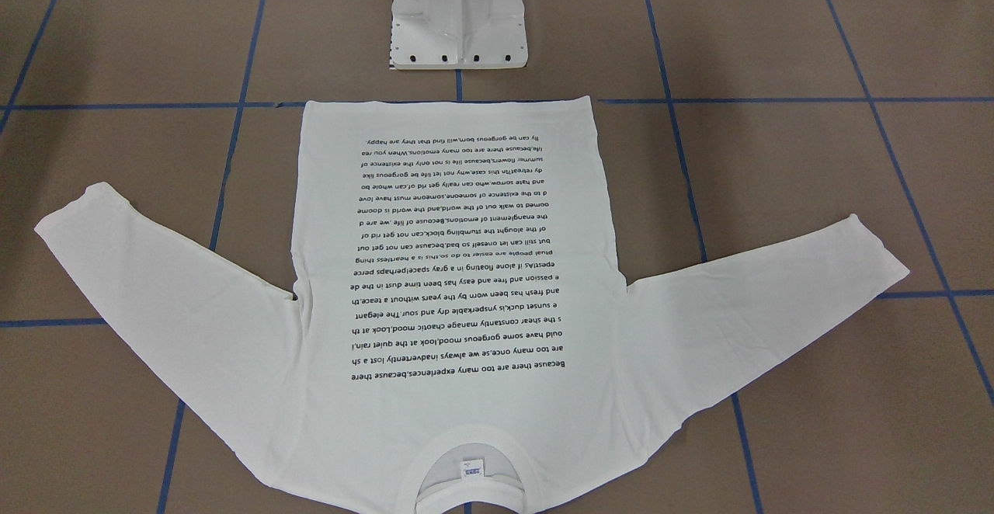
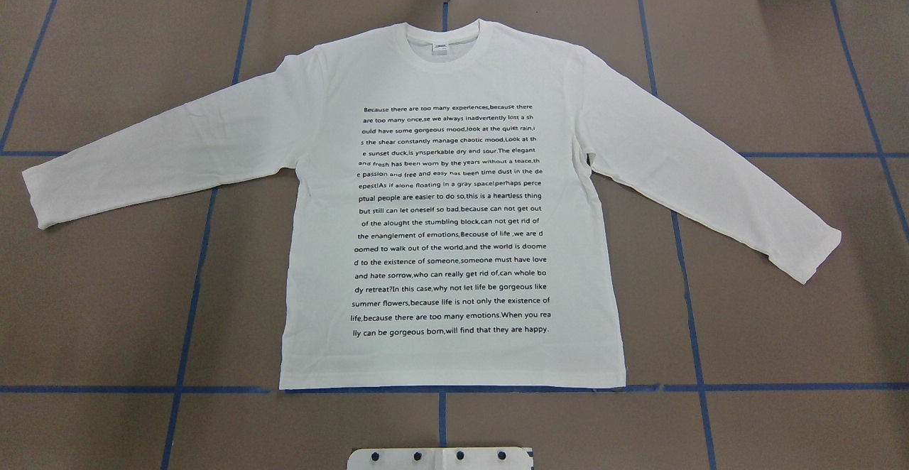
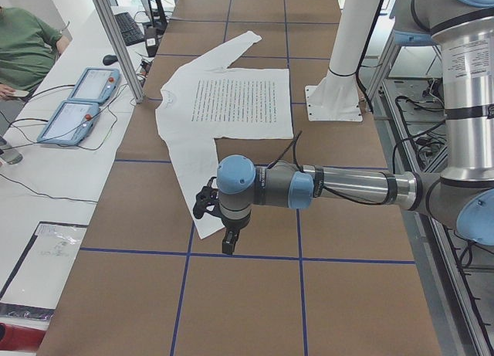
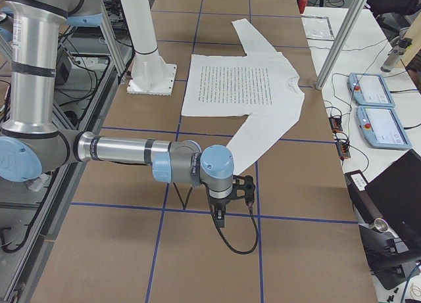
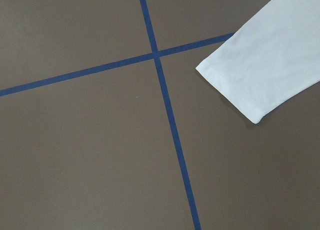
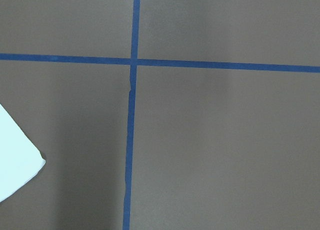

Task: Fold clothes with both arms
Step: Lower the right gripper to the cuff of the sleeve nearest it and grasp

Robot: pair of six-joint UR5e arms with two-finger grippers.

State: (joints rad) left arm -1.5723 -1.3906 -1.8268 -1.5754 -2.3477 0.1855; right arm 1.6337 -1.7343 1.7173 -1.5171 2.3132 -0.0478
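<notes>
T-shirt (image 2: 454,207) flat on table (image 2: 106,314) ctr, hem (image 2: 454,383) twd pedestal (image 1: 458,25), sleeves (image 2: 156,161) spread both sides.

Overhead and front cameras face off above the T-shirt (image 2: 319,243); side cameras look along the tabletop (image 3: 255,310); wrist cameras stare down close.

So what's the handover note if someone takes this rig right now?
Left end effector: hovers over the table by the left cuff; can't tell whether it is open or shut.
Right end effector: hovers by the right cuff; can't tell either.
White long-sleeved T-shirt: flat, print up, sleeves spread, hem toward the pedestal base, collar away. Both cuffs lie flat, ungrasped.
Done: shirt laid out, nothing folded.
Left: every fold.
</notes>
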